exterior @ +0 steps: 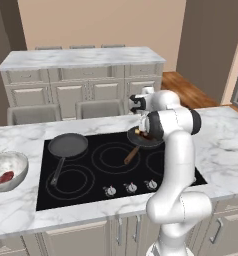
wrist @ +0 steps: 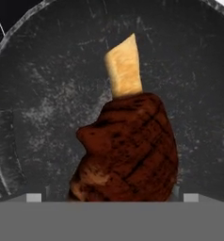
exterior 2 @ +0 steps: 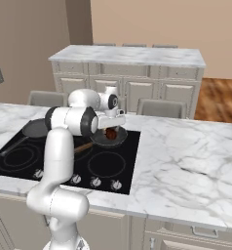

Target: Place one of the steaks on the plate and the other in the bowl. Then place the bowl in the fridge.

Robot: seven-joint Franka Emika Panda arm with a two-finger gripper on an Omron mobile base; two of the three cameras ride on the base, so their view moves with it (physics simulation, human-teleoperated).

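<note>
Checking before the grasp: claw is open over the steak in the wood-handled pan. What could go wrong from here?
1. The steak is lumpy with a bone sticking out; the open claw may pinch unevenly and slip.
2. It lies in the pan; closing too low could scrape or nudge the pan.
3. The bowl at the far left already holds a steak, and no plate is in sight, so the drop-off is unclear.

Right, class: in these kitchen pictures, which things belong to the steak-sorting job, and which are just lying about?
Belongs to the job: speckled bowl; red steak lying in it; browned steak in the wooden-handled pan.

Just lying about: empty dark-handled pan; cooktop knobs; chairs behind the counter.
</note>
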